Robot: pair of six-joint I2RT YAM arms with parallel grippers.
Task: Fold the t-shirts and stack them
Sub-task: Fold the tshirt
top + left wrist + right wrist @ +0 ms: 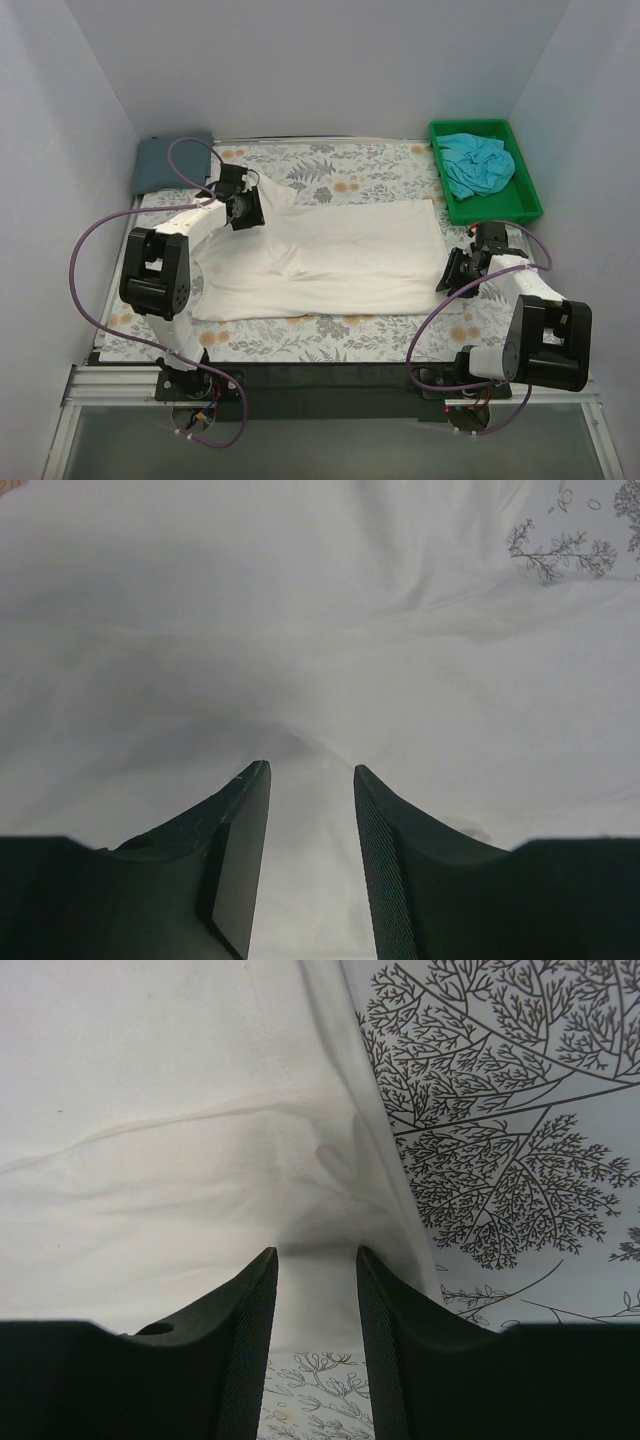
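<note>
A cream-white t-shirt (330,260) lies spread flat on the floral table cover (350,175), to the left of the green tray (490,214) and nearer the arms than it. It forms a wide, roughly rectangular shape with soft creases. Its edge on the tray side is straight. The far corner away from the tray is drawn up into a point.

A turquoise t-shirt (478,163) sits crumpled inside the tray. A slate blue-grey t-shirt (170,162) lies far to the left of the tray, at the same back edge of the cover.

The left gripper (245,210) is at the cream shirt's raised corner, well left of the tray. In its wrist view, its jaws stand apart with plain white cloth in the gap. A small ridge of cloth rises at the tips.

The right gripper (452,272) is just on the near side of the tray, at the shirt's hemmed side edge. Its jaws are also apart. Cloth and a strip of patterned cover show between them.
</note>
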